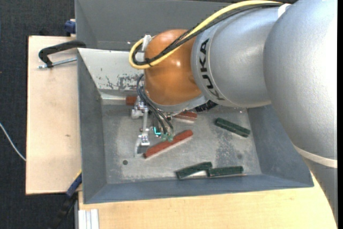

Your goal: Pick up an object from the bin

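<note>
Grey metal bin with sloping walls and a speckled floor lies under the silver arm, which reaches in from the right. Its glossy orange wrist cover hangs over the floor's upper left. Below it, the gripper sits low, just at the left end of a long red-brown flat stick near the middle; whether it is apart or together I cannot tell. Three dark green flat sticks lie further right: one near the right wall, two end to end along the front.
</note>
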You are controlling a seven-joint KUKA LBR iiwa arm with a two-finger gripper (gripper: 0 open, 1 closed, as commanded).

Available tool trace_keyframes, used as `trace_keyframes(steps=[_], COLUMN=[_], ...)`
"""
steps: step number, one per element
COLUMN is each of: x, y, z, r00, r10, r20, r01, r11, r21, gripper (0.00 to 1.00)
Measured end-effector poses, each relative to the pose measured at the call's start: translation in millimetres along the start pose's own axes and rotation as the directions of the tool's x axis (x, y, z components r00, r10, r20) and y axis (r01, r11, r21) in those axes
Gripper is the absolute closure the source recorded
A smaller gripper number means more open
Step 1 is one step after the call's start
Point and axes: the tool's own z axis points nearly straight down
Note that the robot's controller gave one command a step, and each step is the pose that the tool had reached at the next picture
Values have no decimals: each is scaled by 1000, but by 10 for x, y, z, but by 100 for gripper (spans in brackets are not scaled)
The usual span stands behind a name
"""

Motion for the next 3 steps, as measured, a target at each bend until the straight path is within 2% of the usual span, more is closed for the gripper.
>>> trace_keyframes(steps=[1, 2, 3], x=[-23, -161, -160], y=[-8, -570, -629], z=[-39, 489, 540], r00=[1000, 994, 992], r10=[2, -110, -128], r20=[7, 10, 14], r01=[-2, 110, 128], r11=[1000, 994, 992], r21=[-2, 0, -1], gripper=[0, 0, 0])
